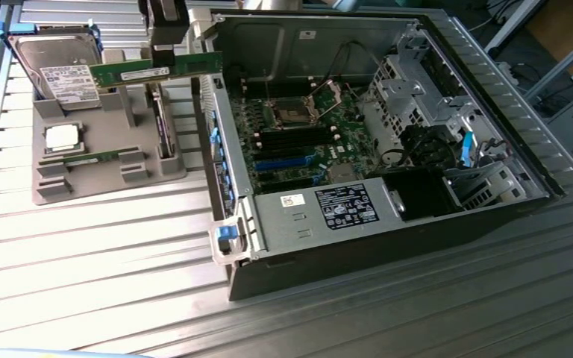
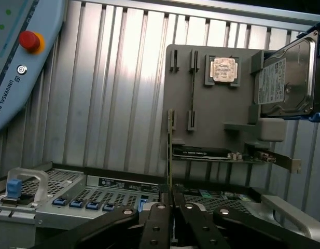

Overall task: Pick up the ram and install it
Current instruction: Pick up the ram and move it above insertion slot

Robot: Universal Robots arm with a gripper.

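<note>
tray [image 1: 107, 175] on table at exterior view's left | pincer [image 1: 162, 52] clamped on the ram [image 1: 157, 68], stick held level above tray's case-side edge | case [image 1: 266, 45] rightward | risk: long stick pivots in narrow grip or clips case wall, then misaligns with memory slots [image 1: 289, 140]

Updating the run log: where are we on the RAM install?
Done: the thin green ram stick is up above the grey holder tray. In hand: the gripper is clamped on it, beside the open computer case. Left: seating; the black motherboard slots look empty.
</note>
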